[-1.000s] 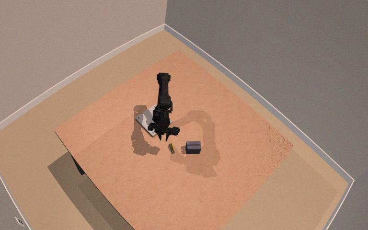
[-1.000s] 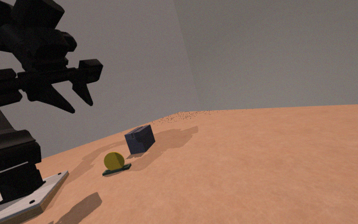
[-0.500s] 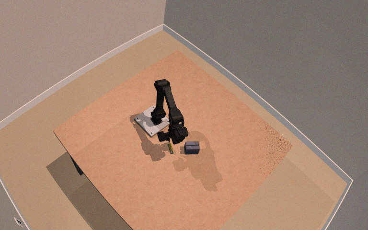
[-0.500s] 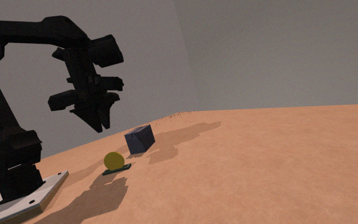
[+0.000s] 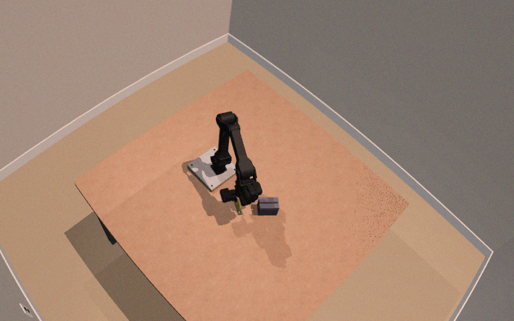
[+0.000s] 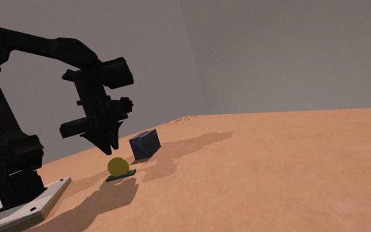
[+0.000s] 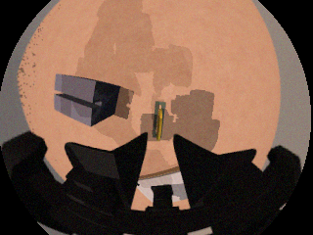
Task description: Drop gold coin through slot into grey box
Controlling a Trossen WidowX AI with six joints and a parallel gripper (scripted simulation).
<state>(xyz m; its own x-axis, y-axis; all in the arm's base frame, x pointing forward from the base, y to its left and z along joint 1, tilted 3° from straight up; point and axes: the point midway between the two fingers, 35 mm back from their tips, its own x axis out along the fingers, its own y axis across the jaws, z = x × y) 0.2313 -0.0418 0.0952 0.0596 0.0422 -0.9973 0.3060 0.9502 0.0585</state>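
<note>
Hovering above the coin (image 6: pixel 118 166) with gripper (image 6: pixel 108 149) partly open, holding nothing; coin upright in green holder (image 6: pixel 128 174), grey box (image 6: pixel 145 144) just right.

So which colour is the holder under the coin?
Dark green holder, clearest in the exterior view.

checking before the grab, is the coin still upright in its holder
Upright: the coin stands on edge in the green holder, untouched, below the part-open jaws.

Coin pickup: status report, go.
Gripper partly open, holding nothing, poised above the coin. Coin upright in its green holder, untouched. Box beside it, slot up. Nothing between fingers and coin.
</note>
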